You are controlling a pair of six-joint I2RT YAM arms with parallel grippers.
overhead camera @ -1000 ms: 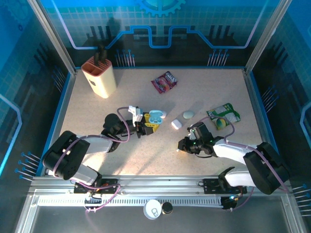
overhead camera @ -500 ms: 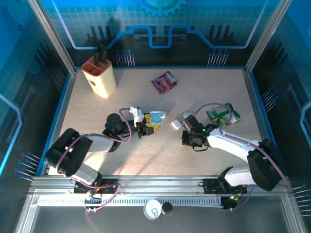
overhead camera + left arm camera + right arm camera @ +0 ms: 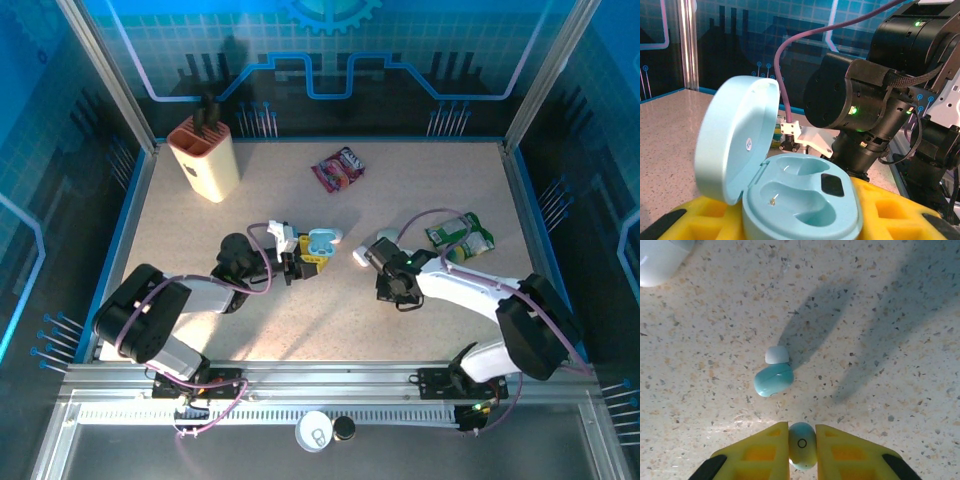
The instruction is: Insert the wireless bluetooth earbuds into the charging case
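My left gripper [image 3: 805, 217] is shut on the pale blue charging case [image 3: 802, 197], which rests between its yellow fingers [image 3: 900, 215]. The case's lid [image 3: 735, 135] stands open and both sockets are empty. From above, the case [image 3: 320, 242] sits left of centre with the left gripper [image 3: 305, 263] beside it. My right gripper [image 3: 802, 440] is shut on one pale teal earbud [image 3: 802, 445] and hangs above the table. A second teal earbud [image 3: 772, 380] with a white tip lies on the table just beyond the held one. In the top view the right gripper [image 3: 392, 288] is right of the case.
A closed white case [image 3: 361, 256] lies between the two grippers and shows at the right wrist view's top-left corner [image 3: 655, 260]. A green packet [image 3: 460, 238] lies right, a red snack packet [image 3: 338, 168] further back, and a knife block [image 3: 205, 155] at the back left.
My right arm has shifted slightly right, away from the open case. The left arm and the case have stayed put.
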